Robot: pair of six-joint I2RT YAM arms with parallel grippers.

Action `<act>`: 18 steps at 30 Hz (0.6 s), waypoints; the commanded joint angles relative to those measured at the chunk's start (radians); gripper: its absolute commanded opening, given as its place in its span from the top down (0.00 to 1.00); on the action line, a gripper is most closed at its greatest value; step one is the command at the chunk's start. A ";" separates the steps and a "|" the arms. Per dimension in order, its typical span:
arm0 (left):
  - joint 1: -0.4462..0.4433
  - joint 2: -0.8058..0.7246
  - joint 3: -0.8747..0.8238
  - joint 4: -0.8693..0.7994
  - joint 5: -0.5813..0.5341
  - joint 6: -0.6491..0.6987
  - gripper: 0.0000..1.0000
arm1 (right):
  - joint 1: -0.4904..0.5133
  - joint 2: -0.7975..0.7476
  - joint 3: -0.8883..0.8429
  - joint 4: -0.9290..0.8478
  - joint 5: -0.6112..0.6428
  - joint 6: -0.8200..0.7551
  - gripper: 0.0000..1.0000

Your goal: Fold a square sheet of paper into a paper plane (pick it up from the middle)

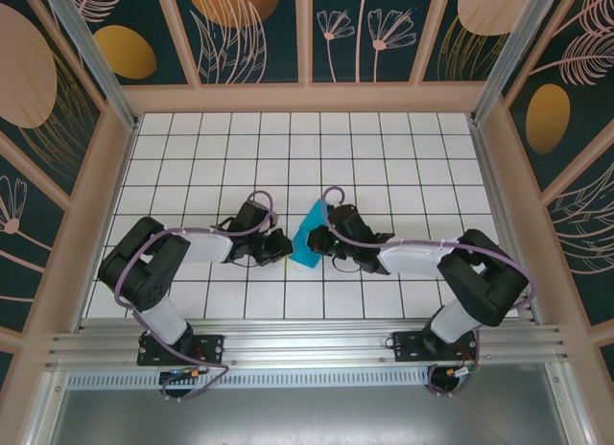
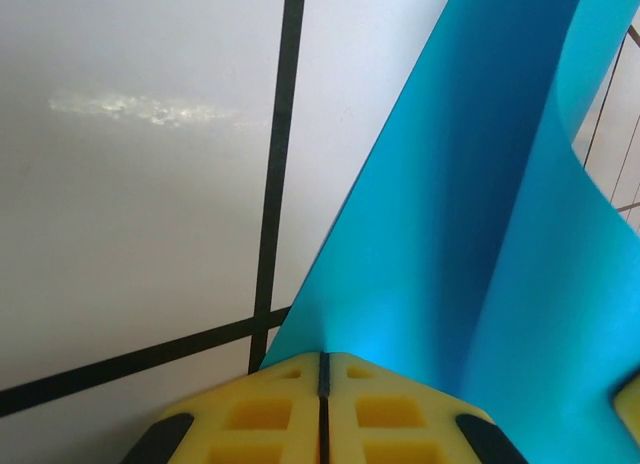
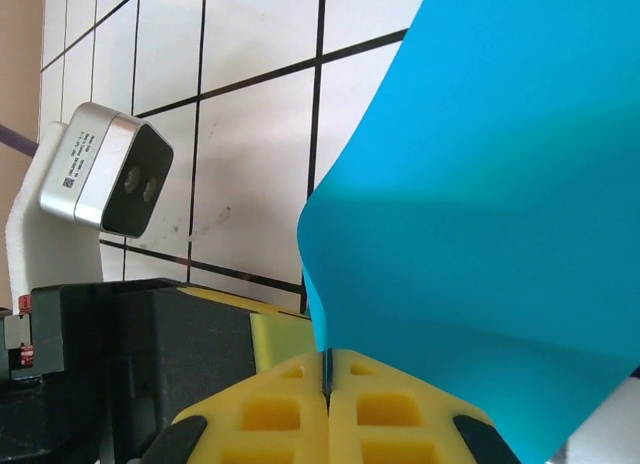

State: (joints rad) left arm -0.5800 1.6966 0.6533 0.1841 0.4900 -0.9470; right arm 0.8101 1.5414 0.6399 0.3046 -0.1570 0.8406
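The white gridded table lies open ahead of the arms and out to both sides, fenced by decorated wall panels. The square sheet of paper is held curled between the tools near mid-table. The left gripper has its yellow pads slightly apart at the sheet's edge, with the paper rising ahead and to its right. The right gripper pinches another edge, and the sheet spreads ahead and rightward.
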 commanded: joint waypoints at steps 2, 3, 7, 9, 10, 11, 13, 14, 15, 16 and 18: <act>-0.004 0.053 -0.005 -0.070 -0.065 0.026 0.89 | -0.035 -0.030 -0.025 0.012 -0.078 -0.089 0.99; -0.004 0.053 -0.003 -0.071 -0.065 0.027 0.89 | -0.039 -0.029 -0.031 0.024 -0.092 -0.092 0.99; -0.004 0.056 0.002 -0.072 -0.062 0.027 0.89 | -0.055 -0.016 -0.055 0.067 -0.128 -0.079 0.98; -0.004 0.054 0.004 -0.073 -0.060 0.027 0.89 | -0.060 -0.008 -0.063 0.086 -0.148 -0.070 0.98; -0.004 0.054 0.005 -0.072 -0.059 0.029 0.89 | -0.060 -0.003 -0.064 0.089 -0.147 -0.063 0.98; -0.003 0.054 0.006 -0.072 -0.058 0.029 0.89 | -0.060 0.000 -0.070 0.100 -0.149 -0.061 0.98; -0.003 0.054 0.008 -0.073 -0.056 0.030 0.88 | -0.061 0.011 -0.072 0.107 -0.152 -0.062 0.98; -0.004 0.053 0.009 -0.072 -0.056 0.030 0.88 | -0.064 0.013 -0.066 0.095 -0.148 -0.072 0.98; -0.003 0.054 0.009 -0.072 -0.056 0.032 0.88 | -0.067 0.017 -0.063 0.087 -0.152 -0.084 0.98; -0.004 0.051 0.009 -0.074 -0.056 0.034 0.88 | -0.072 0.018 -0.062 0.092 -0.171 -0.096 0.98; -0.004 0.050 0.011 -0.077 -0.058 0.036 0.88 | -0.075 0.014 -0.055 0.129 -0.234 -0.119 0.98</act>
State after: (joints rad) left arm -0.5800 1.7065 0.6670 0.1825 0.4900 -0.9421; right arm 0.7452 1.5417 0.5816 0.3687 -0.3115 0.7681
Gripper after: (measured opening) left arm 0.119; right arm 0.060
